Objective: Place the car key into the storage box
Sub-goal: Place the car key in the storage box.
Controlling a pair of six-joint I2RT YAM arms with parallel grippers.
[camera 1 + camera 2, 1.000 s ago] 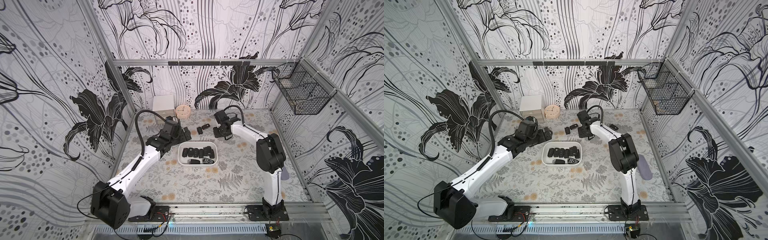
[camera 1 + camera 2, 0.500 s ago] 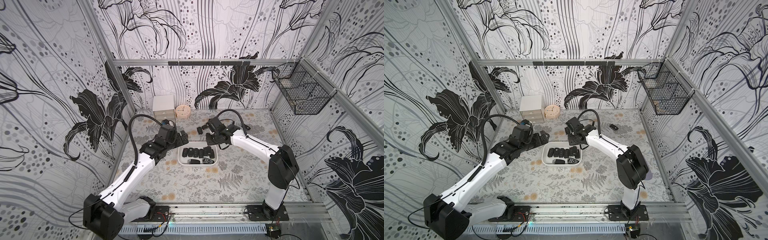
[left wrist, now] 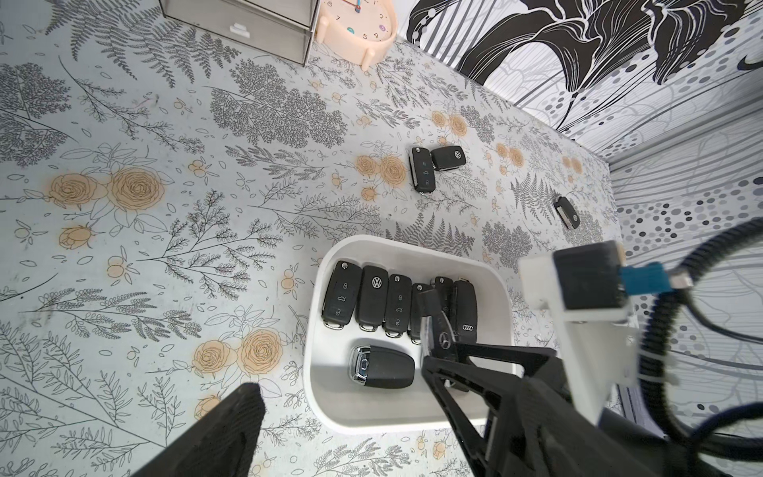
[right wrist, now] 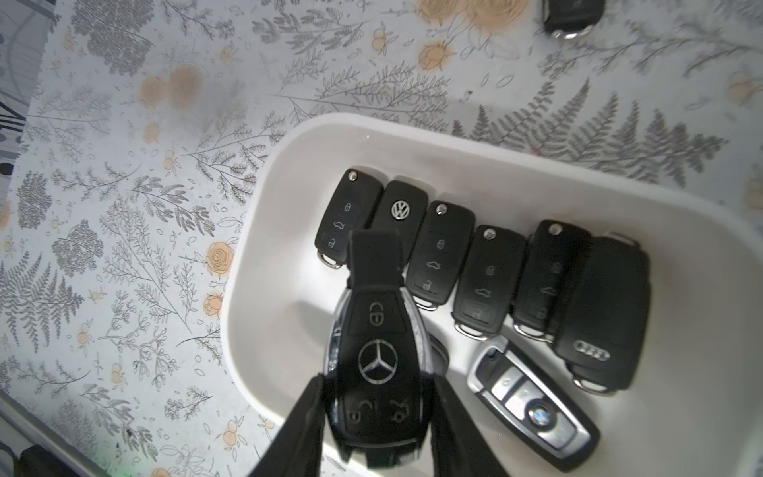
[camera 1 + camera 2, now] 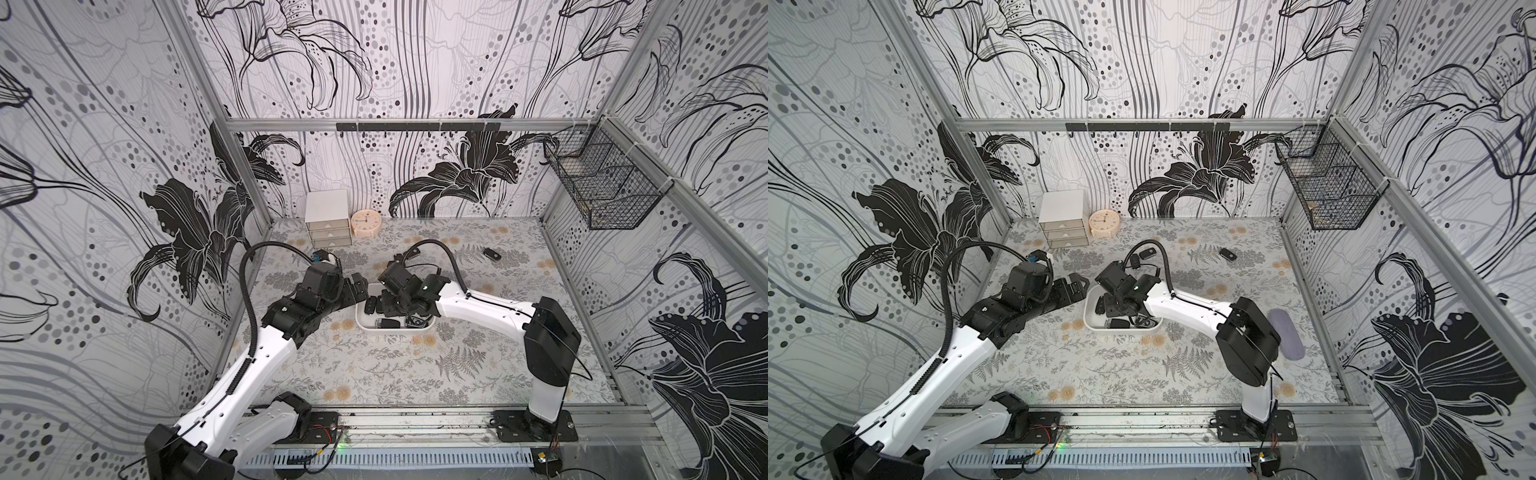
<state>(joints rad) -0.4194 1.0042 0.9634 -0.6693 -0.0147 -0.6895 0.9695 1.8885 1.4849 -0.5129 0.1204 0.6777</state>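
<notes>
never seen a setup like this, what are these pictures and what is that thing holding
Two white robot arms stand on a flowered table. Both top views look down from overhead; the other two come from cameras on each arm's wrist. The right claw is shut on a Mercedes car key above a white storage box that holds a row of black keys. The left claw is open, empty, beside the box. Three loose keys lie outside it; a drawer cabinet and clock stand at the back.
</notes>
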